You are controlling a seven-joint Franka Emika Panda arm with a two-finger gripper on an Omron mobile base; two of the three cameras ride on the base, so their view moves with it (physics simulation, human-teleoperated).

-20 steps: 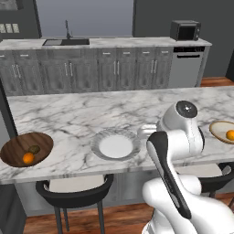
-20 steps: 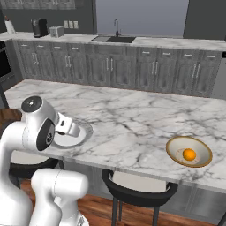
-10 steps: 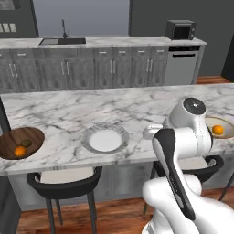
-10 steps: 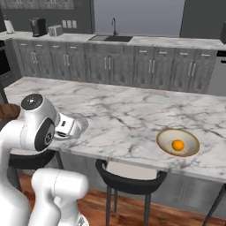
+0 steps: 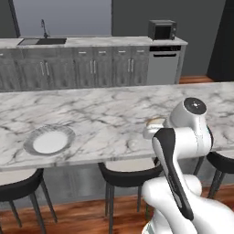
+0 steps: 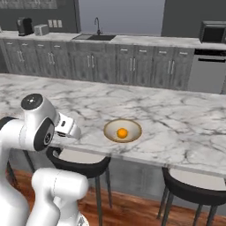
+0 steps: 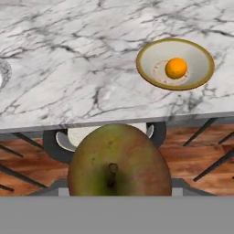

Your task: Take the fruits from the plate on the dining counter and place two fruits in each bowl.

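Olive-brown and reddish, a smooth round fruit (image 7: 119, 160) with a dark stem dimple sits at the bottom centre of my hand view, and I read the gripper (image 7: 119, 189) as clamped on it. Upper right there, the pale tan bowl with a darker brown rim (image 7: 175, 64) rests on the white grey-veined marble dining counter (image 7: 68, 68), holding one glossy bright orange fruit (image 7: 176, 68). At lower left of the left base view, the white plate with its wide grey rim (image 5: 49, 140) looks bare. By my judgement this bowl needs the carried fruit to reach two.
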